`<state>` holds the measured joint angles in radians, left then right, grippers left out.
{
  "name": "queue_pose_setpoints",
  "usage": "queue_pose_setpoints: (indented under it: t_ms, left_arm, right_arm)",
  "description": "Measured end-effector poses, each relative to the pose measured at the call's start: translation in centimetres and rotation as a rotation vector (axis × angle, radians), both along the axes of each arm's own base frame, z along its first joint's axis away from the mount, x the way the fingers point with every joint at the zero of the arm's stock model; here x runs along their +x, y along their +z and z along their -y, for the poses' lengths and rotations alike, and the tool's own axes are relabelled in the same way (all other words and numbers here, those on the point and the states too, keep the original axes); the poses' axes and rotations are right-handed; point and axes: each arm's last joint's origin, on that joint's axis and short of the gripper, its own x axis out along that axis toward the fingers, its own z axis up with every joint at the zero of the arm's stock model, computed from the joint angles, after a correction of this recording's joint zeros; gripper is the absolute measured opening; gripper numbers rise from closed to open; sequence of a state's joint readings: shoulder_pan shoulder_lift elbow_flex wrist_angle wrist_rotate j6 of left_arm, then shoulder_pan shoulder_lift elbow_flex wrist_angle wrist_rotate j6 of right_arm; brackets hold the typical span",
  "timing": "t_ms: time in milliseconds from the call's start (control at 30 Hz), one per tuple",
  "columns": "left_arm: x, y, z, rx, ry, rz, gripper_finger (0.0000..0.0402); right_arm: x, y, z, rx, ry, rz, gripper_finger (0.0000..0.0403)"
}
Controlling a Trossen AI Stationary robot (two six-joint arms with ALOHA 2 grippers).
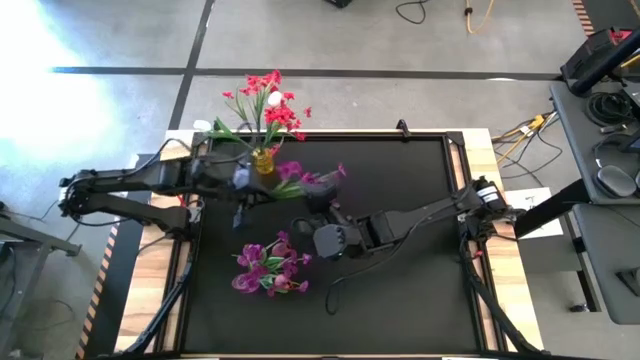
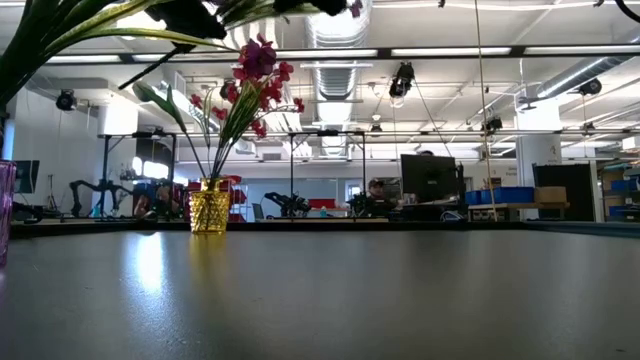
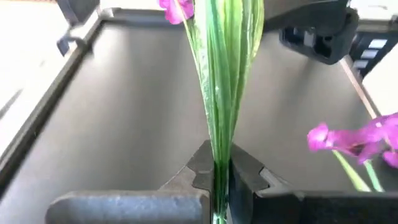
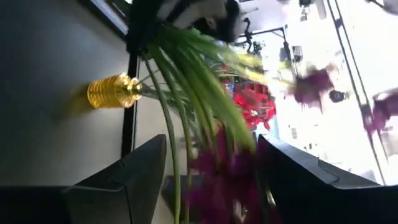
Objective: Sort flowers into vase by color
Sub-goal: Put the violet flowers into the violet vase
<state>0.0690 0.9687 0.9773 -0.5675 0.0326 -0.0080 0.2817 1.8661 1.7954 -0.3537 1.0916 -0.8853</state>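
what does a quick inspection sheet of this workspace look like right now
surface: black table top, mostly bare
job's things: yellow vase holding red flowers; purple sprig held above the table; purple flowers near the front
clutter: nothing seen
grippers: left tool shut on the purple sprig's stems; right tool open around its blooms
cables: cables beside the table's right edge
surroundings: lab room, desks and monitors

A black-topped table [image 1: 400, 250] with a pale wooden rim carries two things. A small yellow glass vase [image 1: 263, 160] stands upright near the far edge, red-pink blooms rising from it. Nearer the front, left of centre, is a bunch of purple-magenta flowers [image 1: 268, 268], well apart from the vase.
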Motion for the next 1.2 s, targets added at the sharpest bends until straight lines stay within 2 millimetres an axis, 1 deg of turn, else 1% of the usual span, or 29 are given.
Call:
queue_pose_setpoints:
  t_ms: [100,233,400,533,633,800,933,1000,1200]
  left_arm:
    - [-1.5,0.1,0.0,0.015,0.025,0.099,0.0002]
    - [-3.7,-0.2,0.2,0.008,0.041,0.217,0.0002]
    - [-6.6,-1.3,0.5,0.005,0.029,0.321,0.0002]
    - [-8.7,-2.4,0.9,-0.003,-0.005,0.394,0.0002]
    - [-10.0,-3.0,1.2,-0.015,-0.032,0.444,0.0002]
    - [-11.4,-3.9,1.8,-0.069,-0.156,0.519,0.0002]
    - [-11.9,-4.6,2.2,-0.099,-0.265,0.582,0.0002]
    - [-12.0,-5.2,2.5,-0.116,-0.317,0.602,0.0002]
    - [-11.4,-7.7,3.0,-0.153,-0.372,0.642,0.0002]
  right_arm:
    - [-0.6,1.0,-0.1,0.060,0.010,0.062,0.0243]
    - [-1.4,2.0,-0.1,0.189,0.072,0.148,0.0229]
    - [-2.4,1.9,0.1,0.316,0.114,0.201,0.0205]
    - [-2.8,0.6,0.8,0.366,0.095,0.230,0.0174]
    - [-3.1,-1.1,1.4,0.382,0.074,0.246,0.0139]
    - [-4.0,-3.8,2.3,0.406,0.054,0.287,0.0069]
    - [-5.4,-5.5,2.7,0.434,0.045,0.327,0.0023]
    - [-6.1,-6.1,2.9,0.453,0.041,0.354,0.0013]
    - [-8.0,-7.4,3.3,0.508,0.022,0.416,0.0012]
